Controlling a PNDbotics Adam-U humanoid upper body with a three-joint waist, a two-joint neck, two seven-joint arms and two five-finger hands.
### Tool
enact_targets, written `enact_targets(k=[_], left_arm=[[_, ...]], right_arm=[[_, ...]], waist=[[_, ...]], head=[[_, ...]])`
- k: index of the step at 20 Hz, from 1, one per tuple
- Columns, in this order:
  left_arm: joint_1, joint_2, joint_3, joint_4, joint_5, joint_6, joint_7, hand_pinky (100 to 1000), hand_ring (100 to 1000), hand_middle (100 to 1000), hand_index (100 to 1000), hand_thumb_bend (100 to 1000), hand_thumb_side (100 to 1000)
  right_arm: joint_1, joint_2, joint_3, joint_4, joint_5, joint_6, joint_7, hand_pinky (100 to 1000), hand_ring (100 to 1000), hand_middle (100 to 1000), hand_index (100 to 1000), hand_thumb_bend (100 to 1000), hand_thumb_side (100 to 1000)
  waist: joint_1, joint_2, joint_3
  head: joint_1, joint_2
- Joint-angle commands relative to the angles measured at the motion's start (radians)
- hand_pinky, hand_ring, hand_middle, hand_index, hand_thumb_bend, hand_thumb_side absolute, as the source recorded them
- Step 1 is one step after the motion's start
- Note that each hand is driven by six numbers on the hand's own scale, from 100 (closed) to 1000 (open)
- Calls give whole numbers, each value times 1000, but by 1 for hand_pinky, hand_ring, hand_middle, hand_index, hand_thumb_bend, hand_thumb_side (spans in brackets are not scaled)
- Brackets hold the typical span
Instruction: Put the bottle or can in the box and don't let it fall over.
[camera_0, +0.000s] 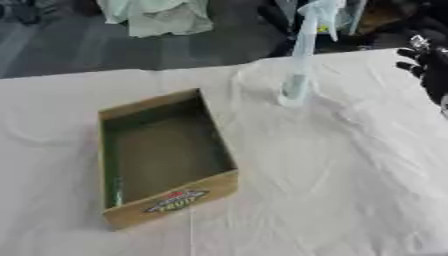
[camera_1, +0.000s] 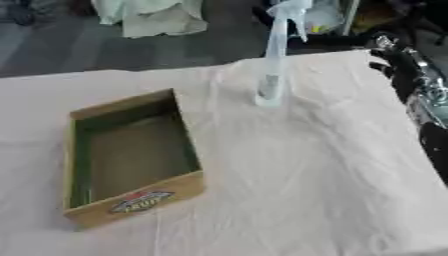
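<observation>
Tall, thin, clear bottle (camera_0: 297, 75) upright near the table's (camera_0: 350, 200) far edge, toward the far right corner, on wrinkled white cloth; pale cap or nozzle up top, a little greenish content low in the base. Box (camera_0: 166, 160) well apart from it, nearer the left front, open-topped, nothing inside, printed label on the near wall. Right hand (camera_1: 398, 67) at the right edge near the far corner, apart from the bottle, holding nothing; fingers seemingly part-curled, though too dark to tell for certain. Left hand nowhere in either view. Judging by shape and fill: light, mostly empty, stiff-walled but likely thin plastic, smooth and perhaps slippery, very top-heavy in proportion and quick to tip on the soft cloth. Best taken around the lower-middle body, above the liquid, thumb opposite fingers, not by the narrow top. Worth lowering straight down onto the box floor, away from the walls, and letting go only once settled flat.
</observation>
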Motion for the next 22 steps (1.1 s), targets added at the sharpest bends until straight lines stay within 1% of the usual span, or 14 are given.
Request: enact_targets(k=[1,2,7,11,15,22], left_arm=[[-8,16,2,-10,-1,0,-1,1000,878,1000,794,100,868],[-8,15,2,-10,-1,0,-1,1000,878,1000,794,100,869],[-8,14,2,-10,-1,1,0,1000,877,1000,794,100,868],[-8,14,2,-10,0,1,1,1000,877,1000,794,100,869],[-9,13,2,-9,1,3,1,1000,877,1000,794,100,870],[-11,11,2,-8,2,5,1,1000,876,1000,794,100,871]], right_arm=[[-15,-19,-2,-41,24,2,22,921,977,1000,956,100,597],[-15,-15,-1,-51,30,4,30,928,985,1000,961,100,582],[-12,5,3,-104,62,37,61,939,994,1000,968,100,573],[-7,16,2,-148,86,66,68,942,996,1000,971,100,568],[-7,33,6,-155,105,103,61,949,1000,1000,980,100,583],[-7,48,11,-172,109,119,89,960,1000,1000,995,100,579]], waist=[[-3,-10,0],[-3,-11,0],[-3,-12,0],[-4,-12,-2],[-4,-13,0],[-6,-11,1]], head=[[-2,-8],[-2,-7],[-2,-6],[0,-5],[-1,-3],[1,-2]])
